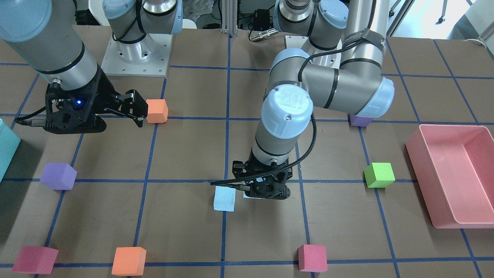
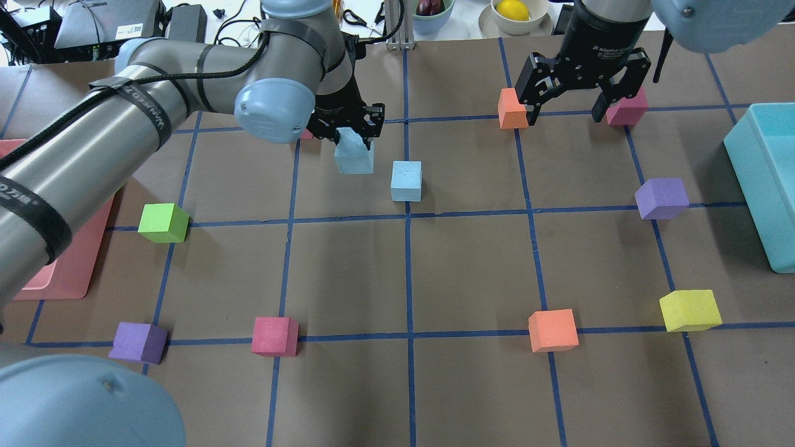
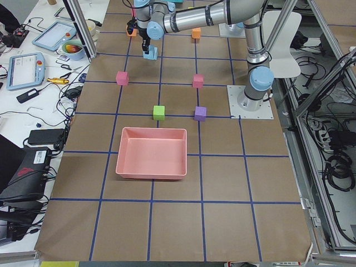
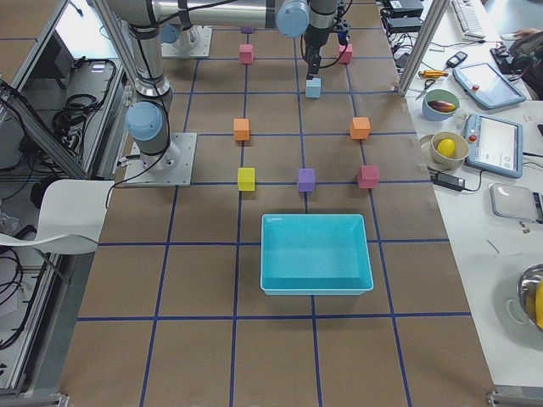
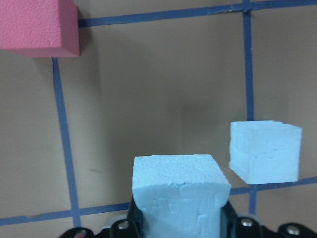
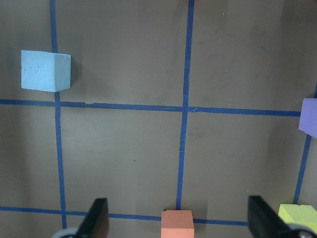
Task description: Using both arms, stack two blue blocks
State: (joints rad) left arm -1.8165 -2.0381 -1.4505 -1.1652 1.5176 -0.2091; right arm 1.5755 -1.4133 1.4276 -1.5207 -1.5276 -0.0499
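- Judged light, soft and slightly grippy, going by the rough, dented faces; best taken on two opposite flat sides, pressing only gently.
- Pinched between the fingers of the black two-finger left gripper (image 2: 354, 138): one pale sky-blue foam cube (image 2: 354, 160), left of centre toward the far side of the brown table (image 2: 472, 261).
- Just right of that and slightly nearer, apart and untouched: the second pale sky-blue foam cube (image 2: 406, 181).
- Spread wide and empty over the far right: the black two-finger right gripper (image 2: 566, 112).

Overhead: behind robot, facing forward-down. Front: opposite, steep. Side views: high, far, along table (image 3: 167, 233). Wrist cams: close, downward; both apparently catch same resting blue block (image 6: 45, 70).
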